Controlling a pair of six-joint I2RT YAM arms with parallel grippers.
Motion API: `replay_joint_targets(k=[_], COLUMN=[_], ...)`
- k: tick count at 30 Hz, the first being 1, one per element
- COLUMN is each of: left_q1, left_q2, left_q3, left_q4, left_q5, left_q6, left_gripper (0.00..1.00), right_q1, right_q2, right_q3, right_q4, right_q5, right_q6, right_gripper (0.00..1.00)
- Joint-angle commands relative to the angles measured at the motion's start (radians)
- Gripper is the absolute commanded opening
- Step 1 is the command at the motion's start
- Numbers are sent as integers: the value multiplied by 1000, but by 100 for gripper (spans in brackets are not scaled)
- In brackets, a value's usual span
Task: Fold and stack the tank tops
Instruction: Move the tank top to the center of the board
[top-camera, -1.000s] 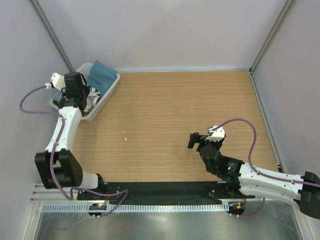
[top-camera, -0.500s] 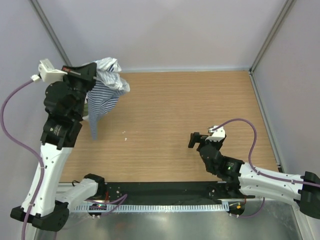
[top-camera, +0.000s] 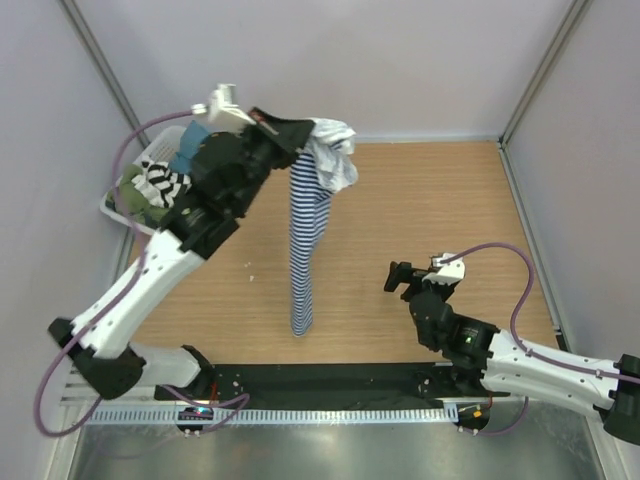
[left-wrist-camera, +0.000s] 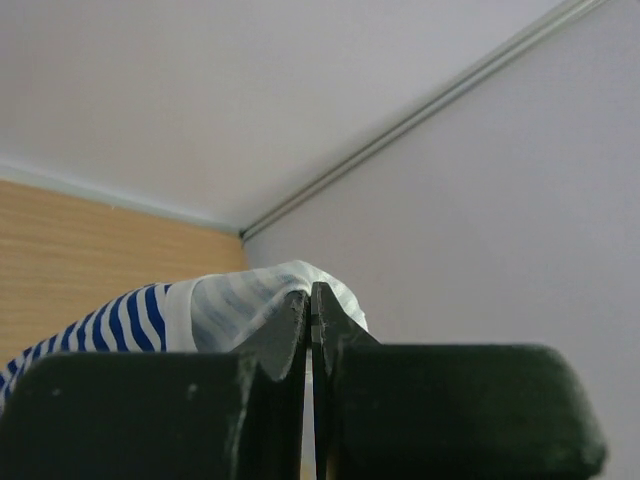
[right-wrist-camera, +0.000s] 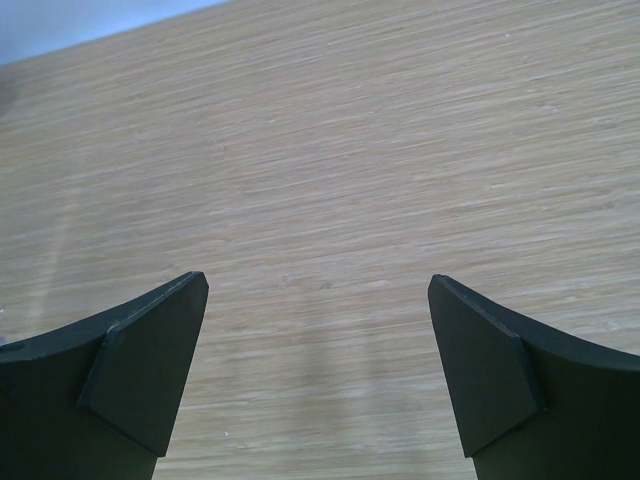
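Navy-and-white tank top (top-camera: 303, 250): hangs long below left gripper (left-wrist-camera: 310, 302).
Left gripper: clamped on tank top.
Right gripper (right-wrist-camera: 318, 295): wide, holding nothing, above wood surface (right-wrist-camera: 400, 120).

Overhead; wrist views close behind fingers (right-wrist-camera: 140, 380)
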Motion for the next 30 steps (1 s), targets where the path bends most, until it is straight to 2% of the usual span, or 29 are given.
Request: replay_joint_targets(k=[1, 5, 7, 12, 15, 19, 21, 25, 28, 29, 30], left_q1=[-27, -7, -6, -4, -4, -4, -6, -6, -6, -9, -13], left_q2=[120, 75, 31, -200, -309, -360, -346, -204, -14, 98, 146], left_q3=[-16, -34, -37, -92, -123, -132, -132, -76, 19, 42, 96], left_q4=[47, 58, 18, -14, -17, -16, 5, 42, 41, 39, 19], left_q5=[-22, -79, -133, -356, -428, -436, -412, -279, -144, -67, -30], left_q6=[14, 28, 81, 221, 287, 304, 295, 262, 204, 187, 161], left_gripper=[0, 0, 0, 0, 0, 0, 0, 0, 0, 14, 36], right_q1=[1, 3, 3, 3, 1, 4, 3, 3, 1, 3, 1], right_q2=[-41, -64, -65, -59, -58, -56, -52, -53, -55, -56, -56], right_q3=[-13, -19, -19, -18, -16, -18, -16, -16, -16, -15, -15], right_q4=[15, 5, 3, 5, 6, 8, 9, 5, 0, -2, -8], right_q5=[75, 79, 78, 76, 73, 73, 75, 81, 87, 88, 91], right_q6=[45, 50, 50, 48, 50, 50, 48, 51, 56, 57, 59], right_gripper=[100, 100, 100, 100, 99, 100, 100, 100, 100, 100, 100])
